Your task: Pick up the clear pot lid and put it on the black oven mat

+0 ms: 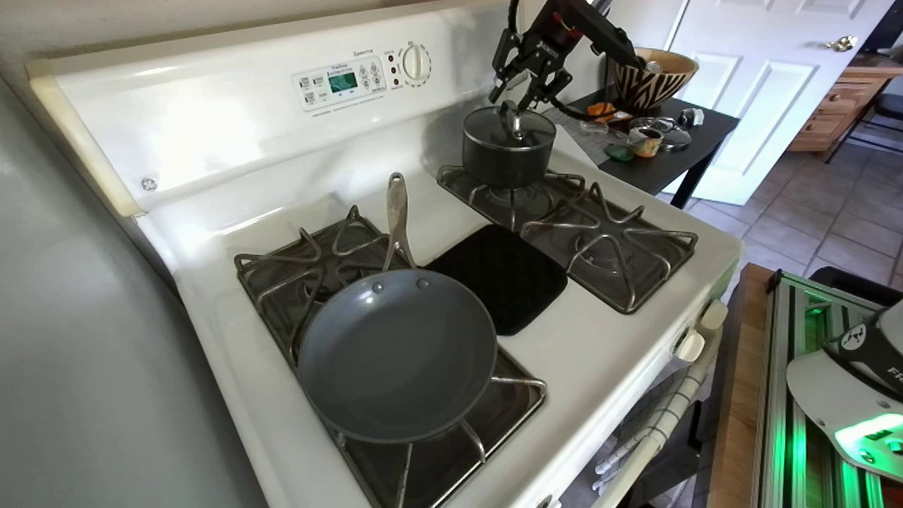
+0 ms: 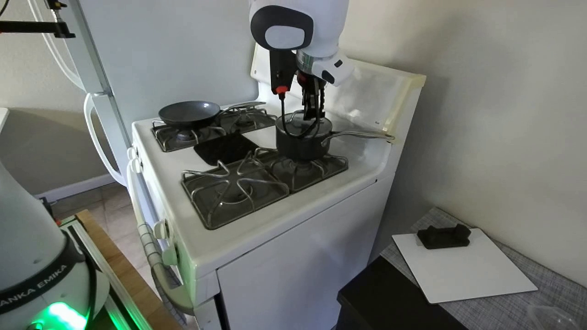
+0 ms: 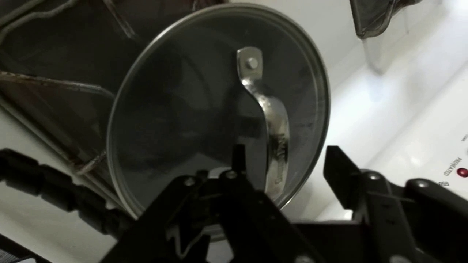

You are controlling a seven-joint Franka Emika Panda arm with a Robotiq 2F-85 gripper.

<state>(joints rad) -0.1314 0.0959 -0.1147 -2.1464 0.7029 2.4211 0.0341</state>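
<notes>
The clear pot lid point(image 1: 480, 127) lies on the dark pot point(image 1: 505, 166) on a rear burner, in both exterior views point(image 2: 297, 123). In the wrist view the lid point(image 3: 182, 91) is see-through glass with a thin metal rim and an arched metal handle point(image 3: 275, 124). My gripper point(image 3: 285, 149) is open, pointing down over the lid. In the wrist view its fingers appear on either side of the handle, with gaps on both sides. The gripper also shows just above the lid in both exterior views point(image 1: 511, 102) point(image 2: 314, 114). The black oven mat point(image 1: 502, 275) lies flat between the burner grates point(image 2: 224, 147).
A large grey frying pan point(image 1: 398, 356) sits on the neighbouring grates. The stove's back panel point(image 1: 451, 53) rises close behind the pot. The pot's handle point(image 2: 360, 134) sticks out sideways. A side table holds a patterned bowl point(image 1: 652, 81) and another glass lid point(image 1: 675, 137).
</notes>
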